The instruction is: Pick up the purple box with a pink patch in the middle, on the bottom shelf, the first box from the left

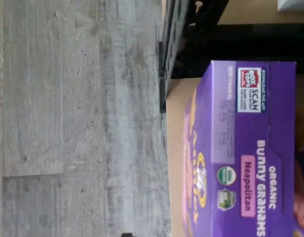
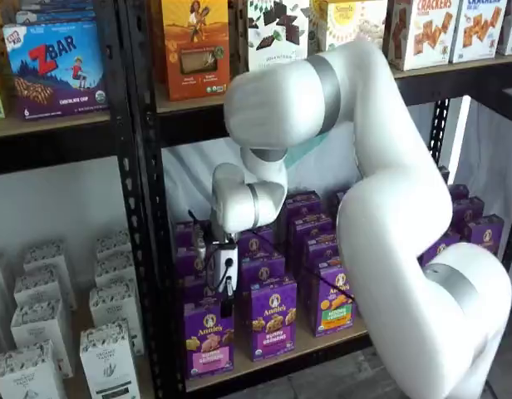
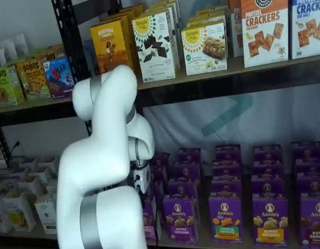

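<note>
We logged the purple box (image 2: 209, 336) upright, lower left, long axis vertical, label forward; gripper (image 2: 227, 301) holding nothing, jaws' state unclear.

**What the views leave unclear**

In a shelf view the arm (image 3: 105, 181) covers most of the purple box (image 3: 149, 215). The gripper (image 2: 226, 304) shows as a white housing with small dark fingertips, so its fingers are hard to make out. The wrist view cuts off the box (image 1: 246, 148), and its stamped date is blurred.

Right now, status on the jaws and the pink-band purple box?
Gripper poised just above the purple box, jaws' state unclear. Box upright at the front of the bottom shelf, not yet gripped. Another purple carton close beside it.
</note>
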Robot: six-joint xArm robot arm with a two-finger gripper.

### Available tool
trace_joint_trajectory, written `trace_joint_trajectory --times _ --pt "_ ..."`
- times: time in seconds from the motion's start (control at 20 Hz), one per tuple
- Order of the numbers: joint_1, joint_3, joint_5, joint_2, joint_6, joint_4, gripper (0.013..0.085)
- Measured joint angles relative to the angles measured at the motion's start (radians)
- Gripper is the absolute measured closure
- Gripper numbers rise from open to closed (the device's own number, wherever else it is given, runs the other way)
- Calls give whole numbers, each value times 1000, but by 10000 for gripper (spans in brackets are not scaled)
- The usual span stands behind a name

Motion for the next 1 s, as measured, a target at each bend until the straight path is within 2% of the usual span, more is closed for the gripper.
trace_joint_trajectory --times 0.4,0.85,1.0 --pt "8 -83 10 83 60 -59 130" --pt "14 -142 11 147 70 -64 130" --pt "16 -158 17 161 70 -61 210"
